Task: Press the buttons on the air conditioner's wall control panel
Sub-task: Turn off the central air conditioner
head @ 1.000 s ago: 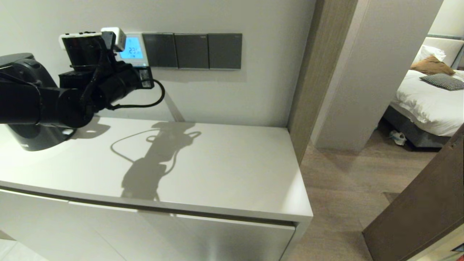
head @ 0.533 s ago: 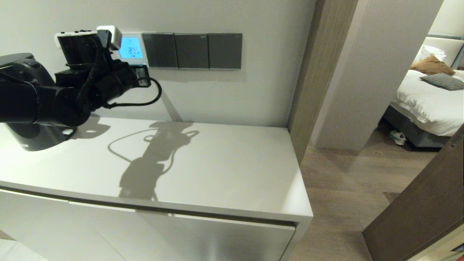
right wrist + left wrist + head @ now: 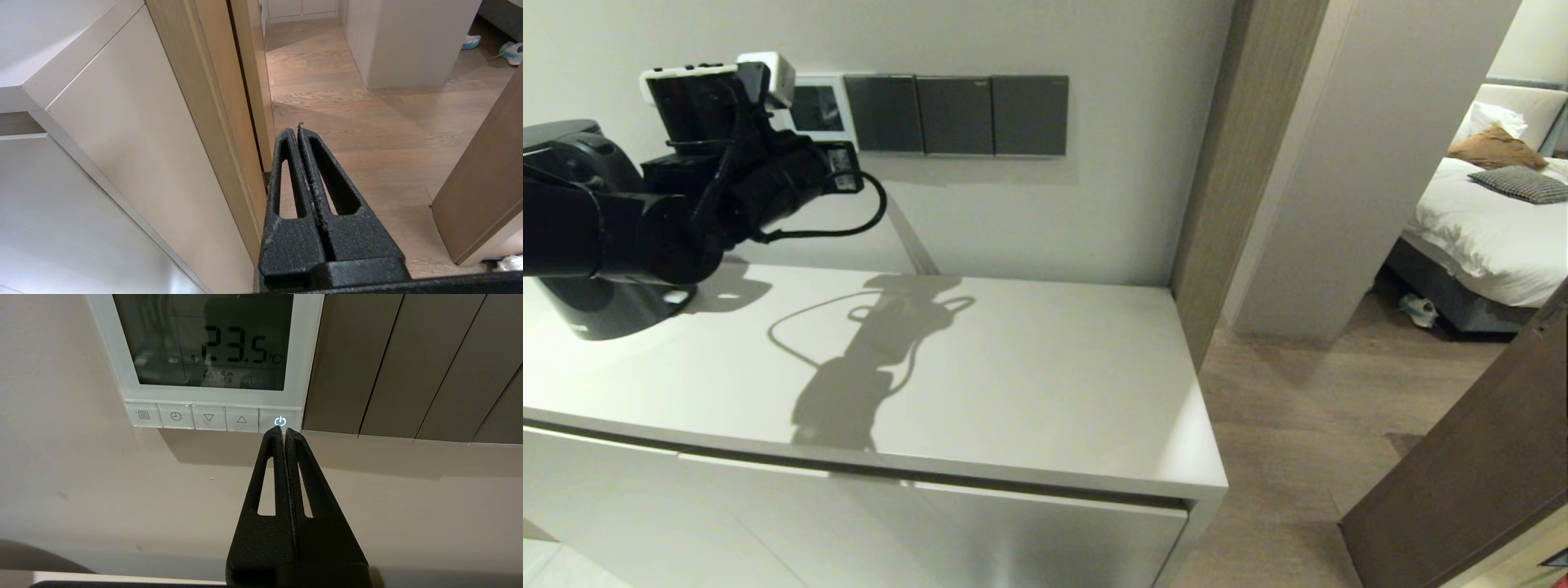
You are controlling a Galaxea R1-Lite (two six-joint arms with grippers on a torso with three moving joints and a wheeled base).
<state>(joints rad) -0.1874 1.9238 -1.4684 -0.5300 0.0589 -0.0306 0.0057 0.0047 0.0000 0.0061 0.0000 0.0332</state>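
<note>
Left end effector (image 3: 284, 430): fingers pressed together with nothing between them, tips set against the lower edge of the power button (image 3: 280, 421) on the wall control panel (image 3: 208, 355).

Power button: last at one end of a row of five keys under the screen, its symbol glowing white; beside it sit an up arrow (image 3: 242, 419), a down arrow (image 3: 208, 417), a clock key (image 3: 176, 416) and a menu key (image 3: 143, 415).

Control panel: white-framed, mounted on the wall above the tabletop (image 3: 1013, 384); the display (image 3: 229, 347) is unlit and reads 23.5 C in dark digits. In the head view the screen (image 3: 817, 109) shows dark just past the left arm (image 3: 645, 220).

Switch plates (image 3: 956, 114): three dark panels side by side, directly next to the control panel on the same wall.

Right end effector (image 3: 299, 132): fingers closed on nothing, hanging low beside the cabinet's side panel (image 3: 135, 163), over the wooden floor (image 3: 367, 134) near a door frame (image 3: 220, 102).

Background: a bed (image 3: 1486, 229) with pillows visible through the doorway.
</note>
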